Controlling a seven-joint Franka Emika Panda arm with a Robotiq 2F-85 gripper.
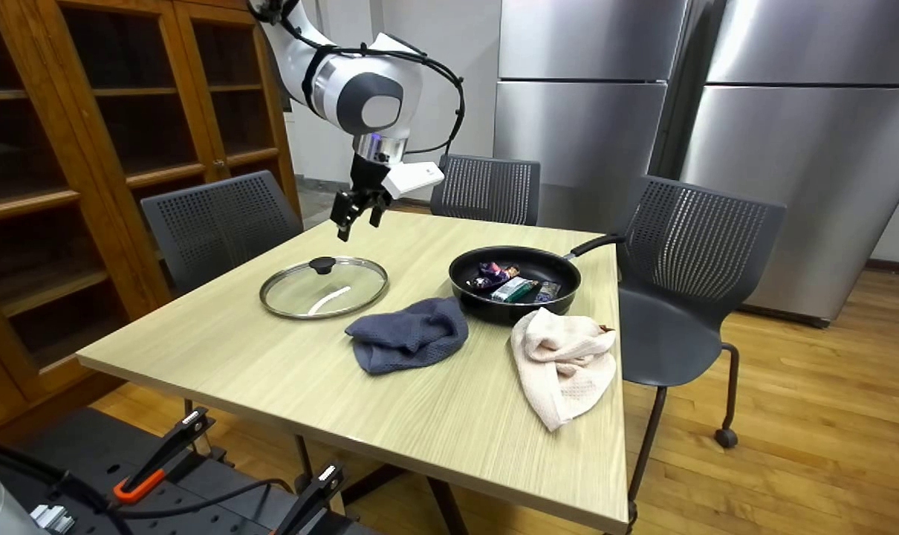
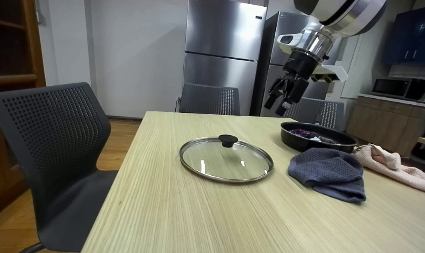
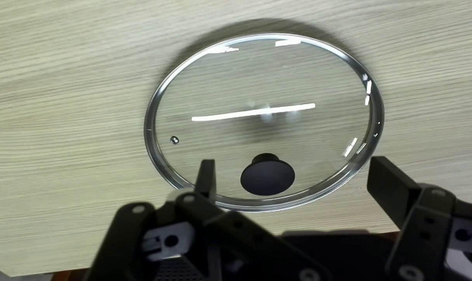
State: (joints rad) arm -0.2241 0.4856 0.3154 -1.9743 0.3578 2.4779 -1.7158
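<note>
My gripper [image 1: 359,225] hangs in the air above the table with its jaws wide apart and nothing between them. A round glass lid [image 1: 323,288] with a metal rim lies flat on the table, its black knob [image 3: 268,176] facing up. In the wrist view the knob appears between the two fingers [image 3: 207,177], below them and untouched. In both exterior views the gripper [image 2: 274,107] stays clear of the lid [image 2: 226,160]. A black frying pan [image 1: 509,310] stands farther along the table, holding several wrapped snacks [image 1: 514,289].
A crumpled dark blue cloth [image 1: 411,334] lies between lid and pan, and a pale pink cloth [image 1: 565,360] lies by the table's edge. The pan's handle [image 1: 596,245] points toward a grey chair [image 1: 706,253]. More chairs [image 2: 54,140] stand around the table [image 1: 420,416].
</note>
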